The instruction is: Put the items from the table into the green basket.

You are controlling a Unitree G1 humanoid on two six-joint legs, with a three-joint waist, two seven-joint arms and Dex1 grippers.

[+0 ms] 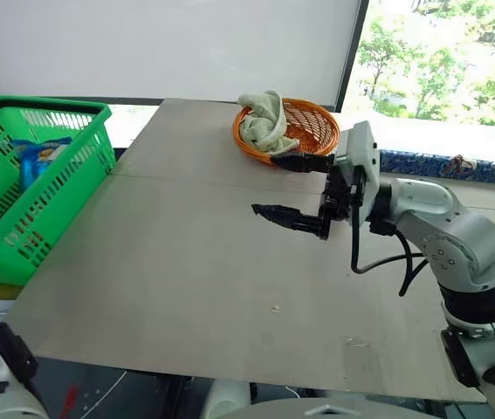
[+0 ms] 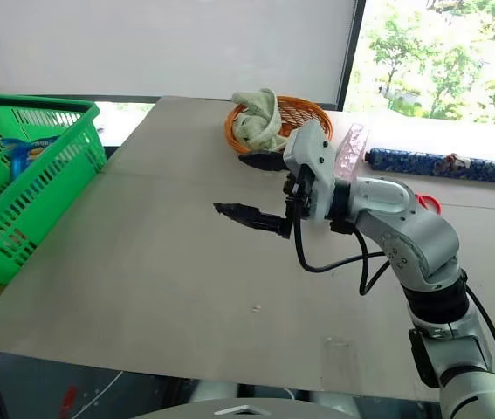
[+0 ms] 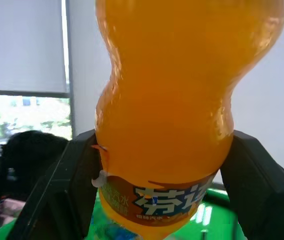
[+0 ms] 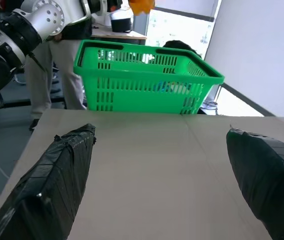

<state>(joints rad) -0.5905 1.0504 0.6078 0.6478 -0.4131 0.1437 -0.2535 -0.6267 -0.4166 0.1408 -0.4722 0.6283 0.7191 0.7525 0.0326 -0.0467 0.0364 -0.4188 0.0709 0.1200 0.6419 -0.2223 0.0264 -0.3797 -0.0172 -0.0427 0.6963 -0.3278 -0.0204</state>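
The orange drink bottle (image 3: 167, 90) sits between the two black fingers of my left gripper (image 3: 162, 150), which is opening above the green basket (image 3: 207, 210). The green basket (image 1: 46, 106) stands off the table's (image 1: 186, 262) left edge and holds a blue packet (image 1: 37, 157). My right gripper (image 1: 264, 184) hovers open over the middle of the table, pointing left toward the basket (image 4: 147, 75), with nothing between its fingers. At the far right lie the dark blue patterned roll (image 2: 443, 164), the pink wrapped box (image 2: 352, 144) and the red scissors handle (image 2: 428, 203), partly hidden by my right arm.
A round orange wicker basket (image 1: 312, 118) with a pale green cloth (image 1: 264, 122) in it stands at the table's far edge, just behind my right gripper. A window runs behind the table's far right corner.
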